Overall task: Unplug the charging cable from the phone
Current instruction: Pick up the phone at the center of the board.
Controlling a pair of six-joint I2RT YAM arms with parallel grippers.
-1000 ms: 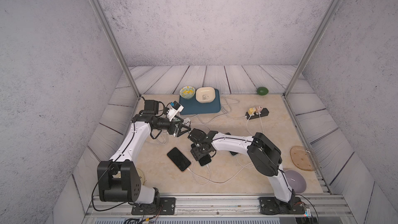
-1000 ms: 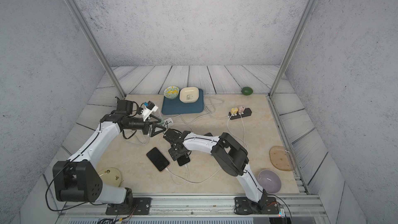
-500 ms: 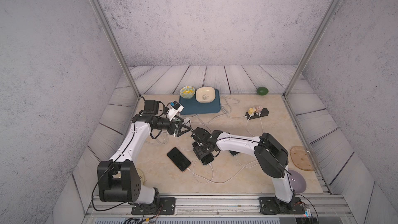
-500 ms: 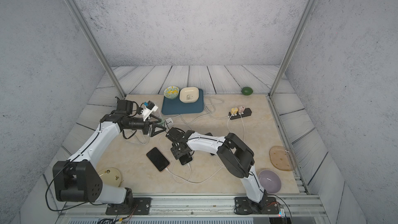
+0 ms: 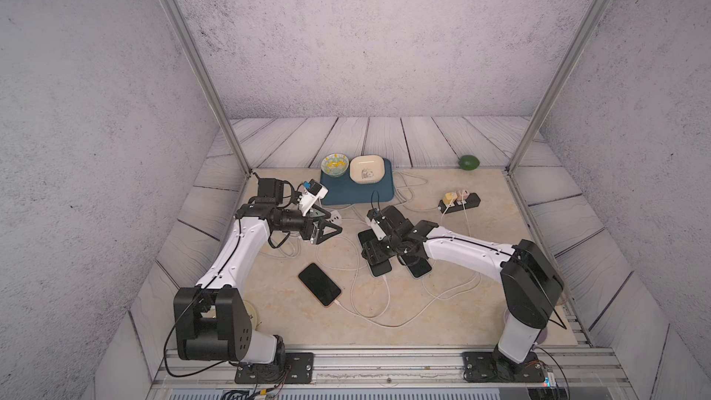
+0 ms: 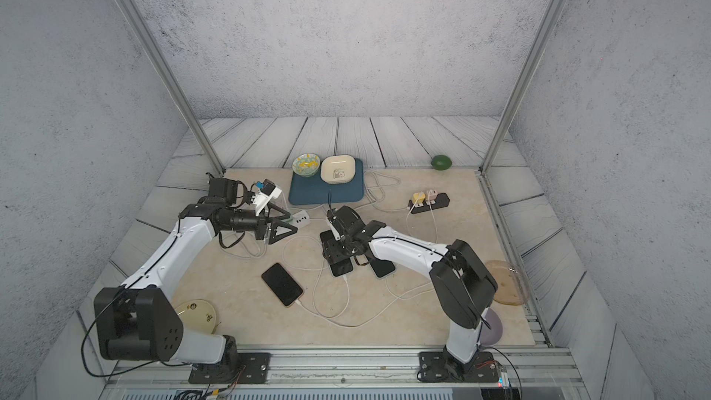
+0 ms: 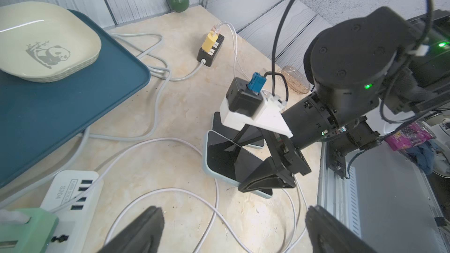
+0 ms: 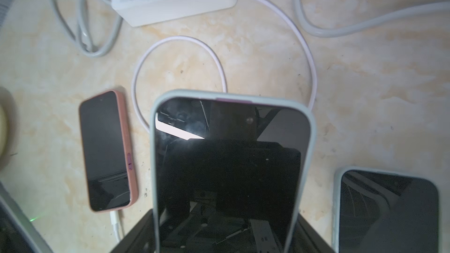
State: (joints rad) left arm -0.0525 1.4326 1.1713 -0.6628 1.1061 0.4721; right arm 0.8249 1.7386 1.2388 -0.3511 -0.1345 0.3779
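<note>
A dark-screened phone in a pale green case is held up over the middle of the surface, its white charging cable trailing from its near end. The right fingers are clamping its sides; the left fingers are standing wide apart. A far blue tray is holding a patterned bowl and a cream dish

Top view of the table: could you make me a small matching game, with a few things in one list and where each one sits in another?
Things
1. pink-cased phone
2. panda dish
3. green fruit
4. yellow plug

Places
A. plugged into the black power strip
B. flat on the table, with a white cable in its near end
C. on the blue tray
D. beside a metal post at the back

Pairs: 1-B, 2-C, 3-D, 4-A
</note>
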